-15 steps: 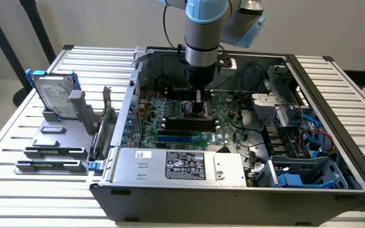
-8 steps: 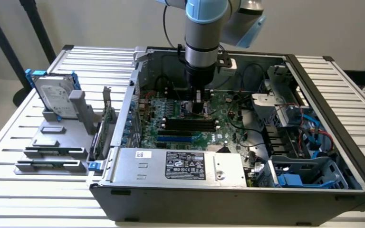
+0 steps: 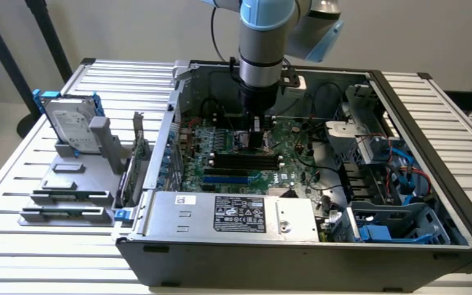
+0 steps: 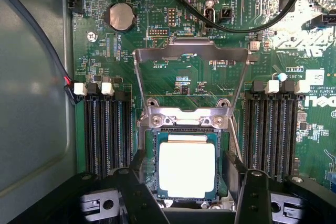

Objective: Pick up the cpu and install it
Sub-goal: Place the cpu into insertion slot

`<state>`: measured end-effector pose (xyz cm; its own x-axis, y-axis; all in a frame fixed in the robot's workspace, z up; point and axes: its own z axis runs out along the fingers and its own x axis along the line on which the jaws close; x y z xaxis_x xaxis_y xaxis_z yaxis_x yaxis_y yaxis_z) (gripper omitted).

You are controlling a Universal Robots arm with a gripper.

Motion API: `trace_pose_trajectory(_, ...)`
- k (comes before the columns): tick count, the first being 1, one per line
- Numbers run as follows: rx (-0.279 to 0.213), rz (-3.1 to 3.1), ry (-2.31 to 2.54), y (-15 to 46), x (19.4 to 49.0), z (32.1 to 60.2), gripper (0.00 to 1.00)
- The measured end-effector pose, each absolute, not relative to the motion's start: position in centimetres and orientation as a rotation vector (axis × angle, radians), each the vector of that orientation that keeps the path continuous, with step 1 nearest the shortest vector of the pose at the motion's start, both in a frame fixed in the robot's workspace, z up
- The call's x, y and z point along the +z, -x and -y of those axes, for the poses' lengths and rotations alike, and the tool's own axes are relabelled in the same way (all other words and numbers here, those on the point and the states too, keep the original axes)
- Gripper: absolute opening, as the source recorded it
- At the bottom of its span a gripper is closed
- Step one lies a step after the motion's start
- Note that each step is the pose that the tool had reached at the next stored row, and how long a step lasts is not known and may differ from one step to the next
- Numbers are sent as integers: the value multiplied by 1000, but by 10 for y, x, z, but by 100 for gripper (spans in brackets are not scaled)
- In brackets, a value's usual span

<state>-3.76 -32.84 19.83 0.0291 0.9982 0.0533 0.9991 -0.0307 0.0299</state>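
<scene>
The cpu [image 4: 186, 169], a small square chip with a bright silver top, lies flat in the motherboard socket [image 4: 152, 153]. The socket's metal load plate [image 4: 190, 64] is swung up and open behind it. My gripper [image 4: 187, 187] hangs directly over the socket, open. Its black fingers [image 4: 140, 182] stand on either side of the chip with a narrow gap to it. In the exterior view the gripper [image 3: 257, 138] reaches down into the open computer case [image 3: 432, 203], over the middle of the green motherboard [image 3: 219, 166].
Black memory slots [image 4: 107, 129] flank the socket on both sides. Black cables [image 4: 231, 24] arc over the board. A power supply [image 3: 228, 215] fills the case front. A hard drive in a blue bracket [image 3: 68, 126] stands on a grey fixture [image 3: 72, 190] at the exterior view's left.
</scene>
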Motion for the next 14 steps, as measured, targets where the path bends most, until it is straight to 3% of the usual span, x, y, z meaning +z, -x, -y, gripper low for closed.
trace_pose_trajectory(14, -94, 2175, 2242, 41, 214, 328, 69)
